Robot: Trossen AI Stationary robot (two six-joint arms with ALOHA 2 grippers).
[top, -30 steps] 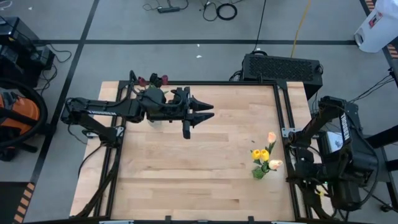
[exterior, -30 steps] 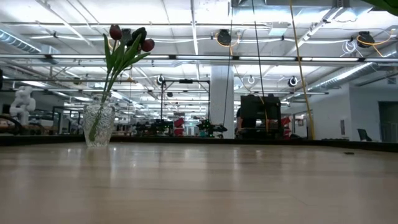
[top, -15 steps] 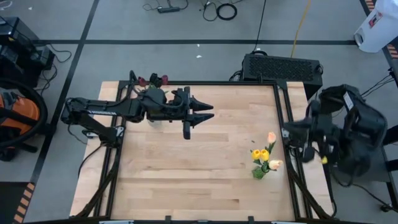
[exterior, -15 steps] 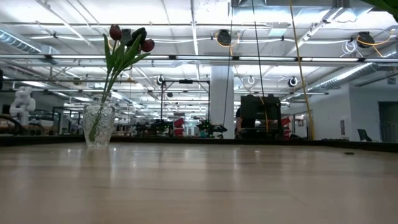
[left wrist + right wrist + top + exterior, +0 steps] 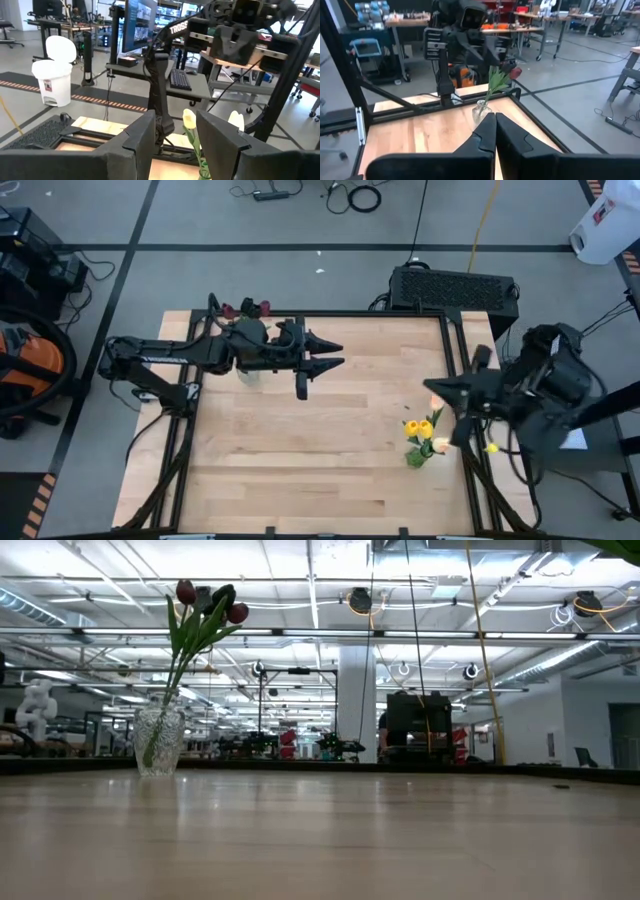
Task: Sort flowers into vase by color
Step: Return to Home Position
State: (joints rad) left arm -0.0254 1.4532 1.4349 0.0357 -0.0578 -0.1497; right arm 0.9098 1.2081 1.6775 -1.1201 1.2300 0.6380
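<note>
Standing near the right tool (image 5: 433, 386), yellow and cream flowers (image 5: 422, 428).

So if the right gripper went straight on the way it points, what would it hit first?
Most likely the clear vase of red tulips across the table, by the left arm: the shut right gripper aims right at it. Nothing else shows in between, though height is hard to judge.

Wooden table (image 5: 300, 460) holds clear vase (image 5: 158, 745) and green vase (image 5: 416, 459).
</note>
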